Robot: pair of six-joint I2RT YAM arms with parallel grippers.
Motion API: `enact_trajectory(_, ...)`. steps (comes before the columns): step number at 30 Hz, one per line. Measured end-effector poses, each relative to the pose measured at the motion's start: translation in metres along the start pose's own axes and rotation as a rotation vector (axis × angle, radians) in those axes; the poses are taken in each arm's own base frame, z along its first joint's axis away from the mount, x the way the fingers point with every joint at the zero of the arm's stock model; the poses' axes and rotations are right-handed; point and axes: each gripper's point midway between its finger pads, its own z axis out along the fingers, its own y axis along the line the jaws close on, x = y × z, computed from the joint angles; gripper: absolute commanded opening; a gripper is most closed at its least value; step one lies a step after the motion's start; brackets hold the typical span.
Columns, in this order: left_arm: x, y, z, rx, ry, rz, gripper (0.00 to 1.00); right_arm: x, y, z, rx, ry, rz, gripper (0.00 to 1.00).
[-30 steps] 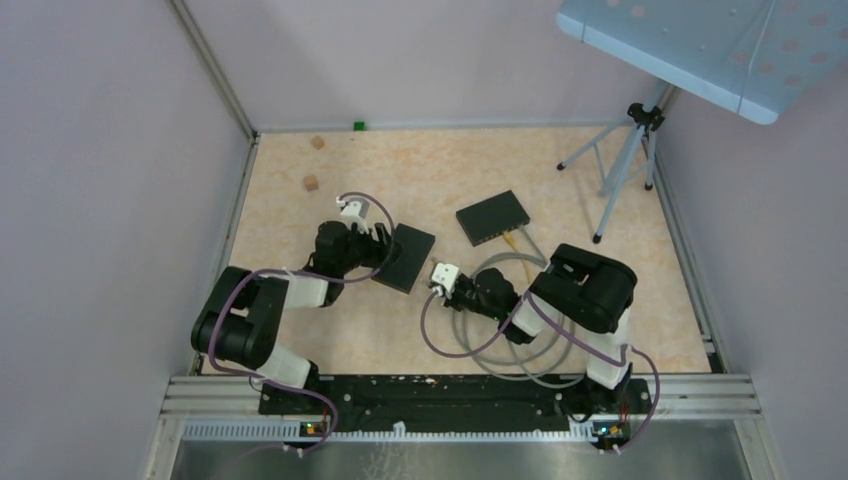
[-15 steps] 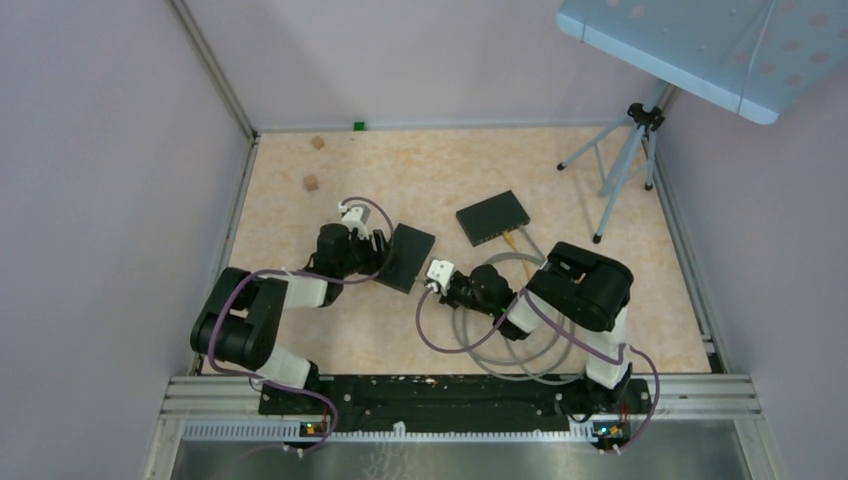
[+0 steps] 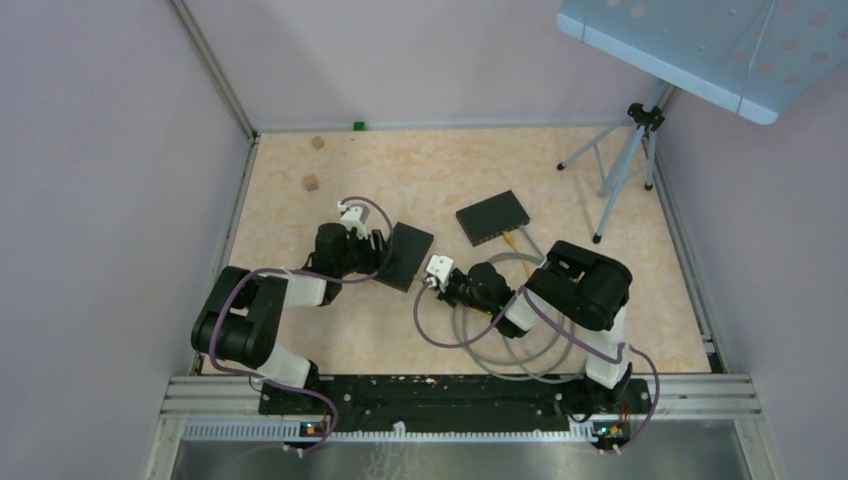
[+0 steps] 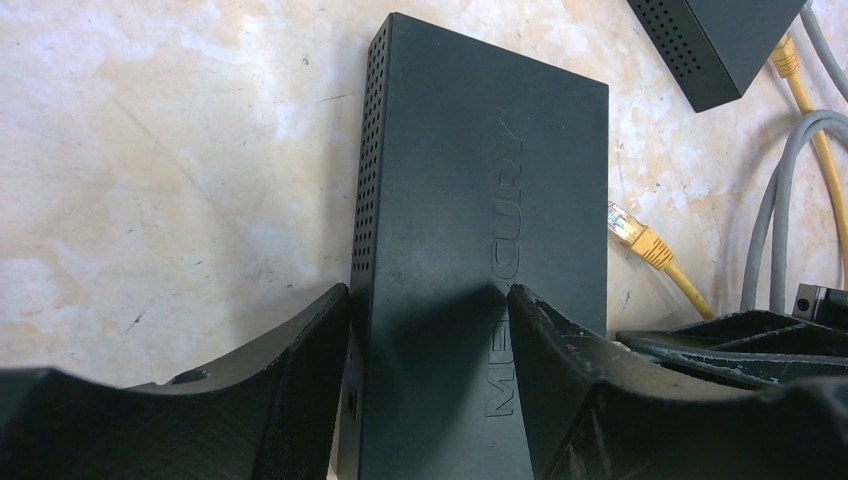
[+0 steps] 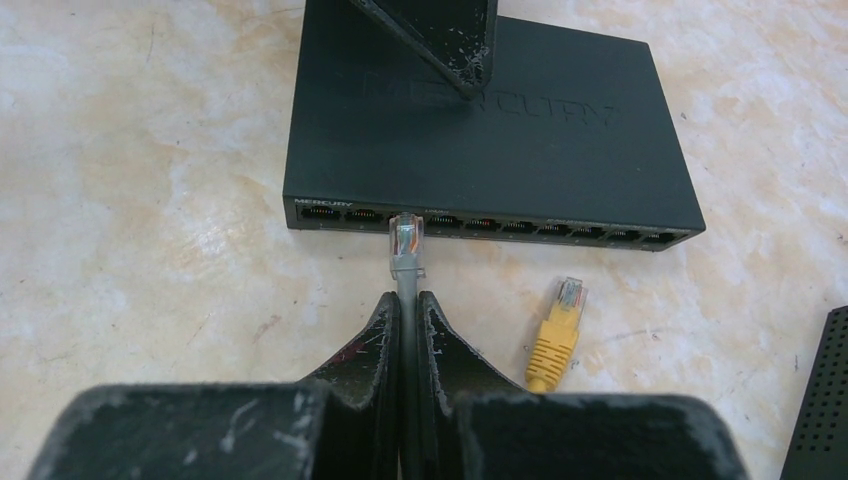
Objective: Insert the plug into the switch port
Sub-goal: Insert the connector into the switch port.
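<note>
Just at the switch [image 5: 560, 150], right claw [image 5: 408, 300] pinches plug [image 5: 406, 240].

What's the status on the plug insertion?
Right gripper shut on grey cable, plug at switch port face, not seated. Left gripper astride switch, grip unclear. Loose yellow plug beside the path, not blocking.

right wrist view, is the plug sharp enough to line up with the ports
Right wrist: the plug and the switch ports are sharp, evenly lit; only the right gripper, up close, is dark and soft. Left wrist: the left gripper shadows the switch top. Top external: plug too small to judge.
</note>
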Motion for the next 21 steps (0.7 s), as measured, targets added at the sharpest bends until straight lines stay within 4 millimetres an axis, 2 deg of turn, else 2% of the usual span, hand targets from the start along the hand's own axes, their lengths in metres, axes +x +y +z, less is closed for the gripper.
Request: enact_trajectory(21,-0.0004,0.0012,-0.0001,0.001,0.005,0.021,0.64,-0.0015,0.0000,0.0020,0.004,0.018,0.017,0.00)
